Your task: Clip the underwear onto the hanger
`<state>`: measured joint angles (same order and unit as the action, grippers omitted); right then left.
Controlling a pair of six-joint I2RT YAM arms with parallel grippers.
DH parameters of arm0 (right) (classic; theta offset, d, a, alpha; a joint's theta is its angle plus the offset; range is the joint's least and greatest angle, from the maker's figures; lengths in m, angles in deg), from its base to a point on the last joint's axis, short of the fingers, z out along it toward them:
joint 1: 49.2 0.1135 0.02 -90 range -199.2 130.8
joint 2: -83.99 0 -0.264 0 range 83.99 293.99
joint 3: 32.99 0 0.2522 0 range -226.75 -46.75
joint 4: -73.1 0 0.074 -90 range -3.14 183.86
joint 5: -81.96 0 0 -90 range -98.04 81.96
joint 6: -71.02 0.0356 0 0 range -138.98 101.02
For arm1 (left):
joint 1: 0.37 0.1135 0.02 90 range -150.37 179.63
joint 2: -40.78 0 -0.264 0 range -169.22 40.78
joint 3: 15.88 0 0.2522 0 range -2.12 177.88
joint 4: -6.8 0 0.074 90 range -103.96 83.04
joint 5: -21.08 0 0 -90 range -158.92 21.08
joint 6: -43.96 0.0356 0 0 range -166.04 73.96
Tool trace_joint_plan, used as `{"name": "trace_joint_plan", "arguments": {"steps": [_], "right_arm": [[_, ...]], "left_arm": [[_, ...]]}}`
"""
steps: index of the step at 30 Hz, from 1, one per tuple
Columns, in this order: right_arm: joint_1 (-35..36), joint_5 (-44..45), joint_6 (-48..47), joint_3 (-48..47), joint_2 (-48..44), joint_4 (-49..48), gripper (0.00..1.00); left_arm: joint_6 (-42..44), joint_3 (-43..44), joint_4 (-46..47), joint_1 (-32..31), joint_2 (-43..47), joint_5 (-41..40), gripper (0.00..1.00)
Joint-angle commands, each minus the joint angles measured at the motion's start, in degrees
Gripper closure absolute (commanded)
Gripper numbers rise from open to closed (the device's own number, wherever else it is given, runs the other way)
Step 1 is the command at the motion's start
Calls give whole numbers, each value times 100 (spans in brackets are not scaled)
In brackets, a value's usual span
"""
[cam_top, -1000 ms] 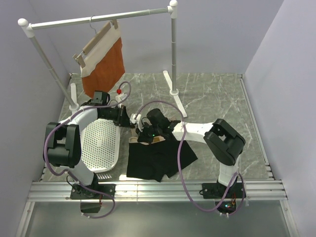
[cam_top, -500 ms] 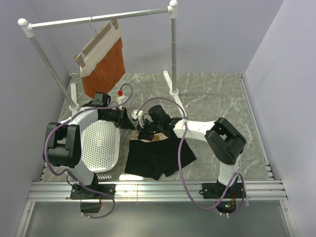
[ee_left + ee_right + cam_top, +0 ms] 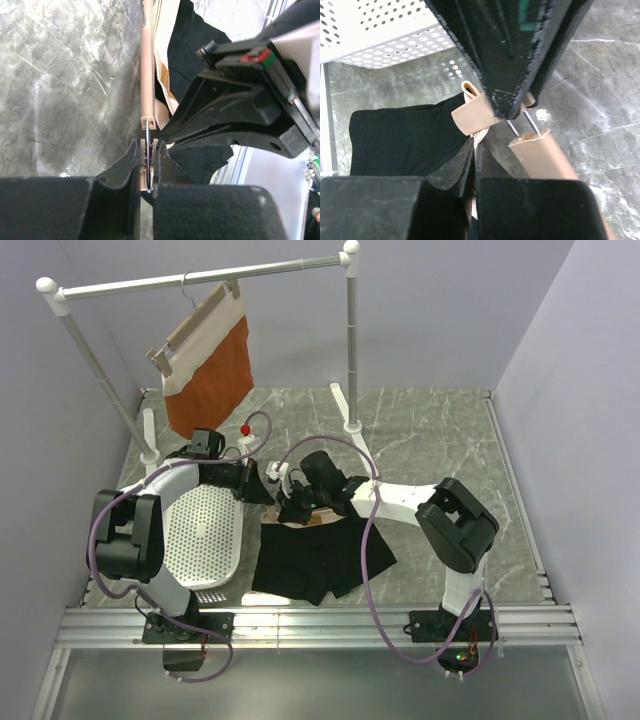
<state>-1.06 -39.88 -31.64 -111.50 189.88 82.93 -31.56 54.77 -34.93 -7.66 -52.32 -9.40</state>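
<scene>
Left wrist view: the left gripper has its jaws pressed together on a wooden clip at the near end of the hanger. The hanger's pale wooden bar runs straight away from the fingertips over the marble table. Just right of the bar lie the tan waistband and black cloth of the underwear.

In the right wrist view, the right gripper is closed on a tan strip of that waistband, and the black fabric spreads away to the left. Just above its fingertips sits a wooden clip, touched from above by the left gripper's black fingers. A white perforated tray lies beyond.

From the top view, both grippers meet at the far edge of the underwear, which lies flat on the table beside the tray. A rust-orange garment hangs from the rack rail at the back left.
</scene>
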Motion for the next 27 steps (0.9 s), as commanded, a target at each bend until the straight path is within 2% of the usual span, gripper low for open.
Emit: {"name": "trace_joint_plan", "arguments": {"steps": [1, 6, 12, 21, 27], "right_arm": [[-77, -183, 80, -292, -77, -109, 100], [-129, -183, 71, -319, -59, -82, 100], [-147, -253, 80, -372, -51, -73, 100], [-138, -332, 71, -363, -42, -30, 100], [-147, -253, 89, -407, 11, 49, 99]], "left_arm": [[406, -90, -130, -53, 257, 41, 99], [713, -28, -358, -53, 248, 15, 90], [697, -54, -315, -53, 301, -29, 66], [548, -46, -201, -53, 354, 24, 52], [29, -20, 124, -53, 424, -344, 48]]}}
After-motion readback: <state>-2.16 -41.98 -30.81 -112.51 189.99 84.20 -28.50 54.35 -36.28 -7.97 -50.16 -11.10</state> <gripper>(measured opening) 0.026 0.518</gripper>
